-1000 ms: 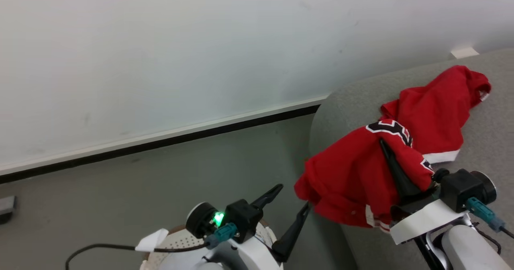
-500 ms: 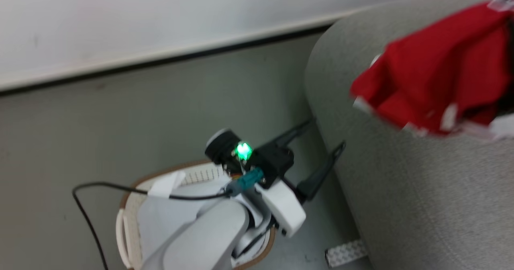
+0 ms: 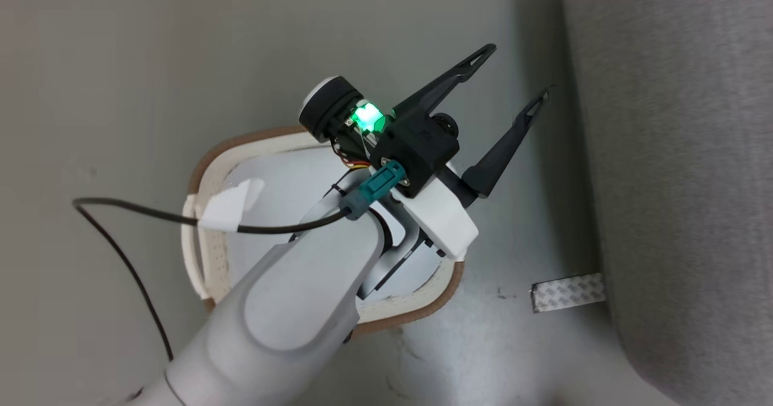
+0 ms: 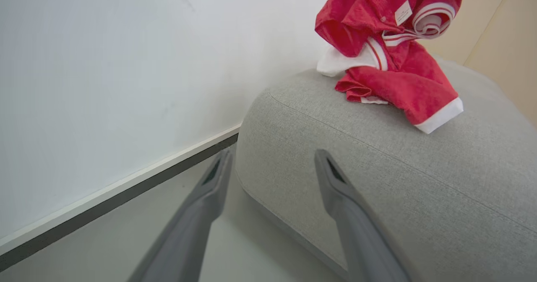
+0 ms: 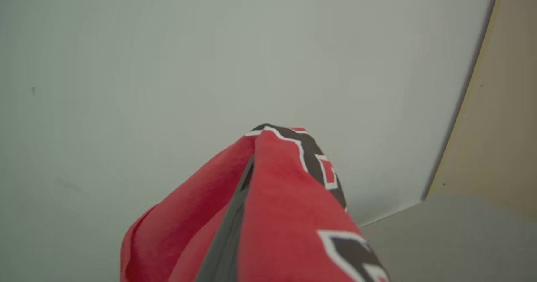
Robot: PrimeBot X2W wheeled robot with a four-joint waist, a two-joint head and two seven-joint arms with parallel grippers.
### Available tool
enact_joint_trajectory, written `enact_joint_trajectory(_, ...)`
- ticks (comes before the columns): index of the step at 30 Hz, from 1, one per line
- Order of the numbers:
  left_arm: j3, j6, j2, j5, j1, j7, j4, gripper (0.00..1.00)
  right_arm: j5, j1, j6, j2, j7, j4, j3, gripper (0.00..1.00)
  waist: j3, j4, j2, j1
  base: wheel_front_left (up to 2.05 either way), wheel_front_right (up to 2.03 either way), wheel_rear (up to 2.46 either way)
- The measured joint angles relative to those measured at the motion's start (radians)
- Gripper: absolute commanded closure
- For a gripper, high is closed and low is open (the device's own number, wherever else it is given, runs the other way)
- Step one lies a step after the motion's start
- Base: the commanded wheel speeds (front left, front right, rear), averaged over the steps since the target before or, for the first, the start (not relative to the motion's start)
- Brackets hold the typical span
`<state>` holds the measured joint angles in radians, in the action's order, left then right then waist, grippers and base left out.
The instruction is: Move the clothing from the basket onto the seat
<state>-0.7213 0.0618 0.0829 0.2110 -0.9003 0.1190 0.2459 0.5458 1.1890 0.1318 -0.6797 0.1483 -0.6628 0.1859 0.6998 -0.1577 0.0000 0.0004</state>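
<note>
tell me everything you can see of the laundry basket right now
The basket is an oval tub of cream-white plastic with a brown rim band and small holes in its wall. It stands upright on the grey floor, apart from the grey seat. A pale sheet lines its inside. The left arm reaches over it, hiding much of the inside.

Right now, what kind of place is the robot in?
Probably a plain indoor room, maybe a living-room corner: a big grey fabric seat, a laundry basket on the floor, red clothing partly on the seat, and a bare white wall.
</note>
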Motion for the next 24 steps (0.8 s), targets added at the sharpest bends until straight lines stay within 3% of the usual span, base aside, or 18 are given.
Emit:
enact_joint_trajectory(6, 0.002, -0.010, 0.004, 0.004, 0.007, 0.020, 0.031, 0.00, 0.001, -0.024, 0.000, 0.035, 0.068, -0.189, 0.118, 1.00, 0.048, 0.054, 0.0000, 0.0000, 0.00, 0.00, 0.00)
enact_joint_trajectory(7, 0.008, -0.012, 0.016, 0.009, 0.021, 0.026, 0.040, 0.00, 0.018, -0.074, 0.000, 0.061, 0.083, -0.250, 0.154, 0.83, 0.048, 0.059, 0.0000, 0.0000, 0.00, 0.00, 0.00)
enact_joint_trajectory(8, 0.010, -0.017, 0.021, 0.011, 0.029, 0.030, 0.043, 0.00, 0.024, -0.104, 0.000, 0.075, 0.090, -0.274, 0.165, 0.51, 0.043, 0.058, 0.0000, -0.0001, 0.00, 0.00, 0.00)
enact_joint_trajectory(9, 0.015, -0.022, 0.023, 0.014, 0.036, 0.033, 0.045, 0.00, 0.035, -0.131, 0.000, 0.087, 0.091, -0.288, 0.168, 0.00, 0.037, 0.056, 0.0000, -0.0002, 0.00, 0.00, 0.00)
enact_joint_trajectory(14, 0.045, -0.054, 0.040, 0.051, 0.091, 0.063, 0.047, 0.00, 0.088, -0.274, 0.000, 0.171, 0.108, -0.255, 0.126, 0.00, -0.018, 0.031, 0.0000, -0.0003, 0.00, 0.00, 0.00)
enact_joint_trajectory(17, 0.057, -0.063, 0.057, 0.059, 0.119, 0.074, 0.044, 0.00, 0.097, -0.352, 0.000, 0.185, 0.110, -0.212, 0.097, 0.00, -0.045, 0.020, 0.0000, -0.0003, 0.00, 0.00, 0.00)
enact_joint_trajectory(20, 0.087, -0.092, 0.082, 0.075, 0.184, 0.095, 0.031, 0.00, 0.109, -0.495, 0.000, 0.218, 0.114, -0.091, 0.079, 0.00, -0.110, 0.000, 0.0000, -0.0004, 0.00, 0.00, 0.00)
enact_joint_trajectory(24, 0.120, -0.112, 0.101, 0.123, 0.277, 0.119, 0.021, 0.00, 0.034, -0.650, 0.000, 0.265, 0.114, 0.053, 0.083, 0.00, -0.190, -0.013, 0.0000, -0.0005, 0.00, 0.00, 0.00)
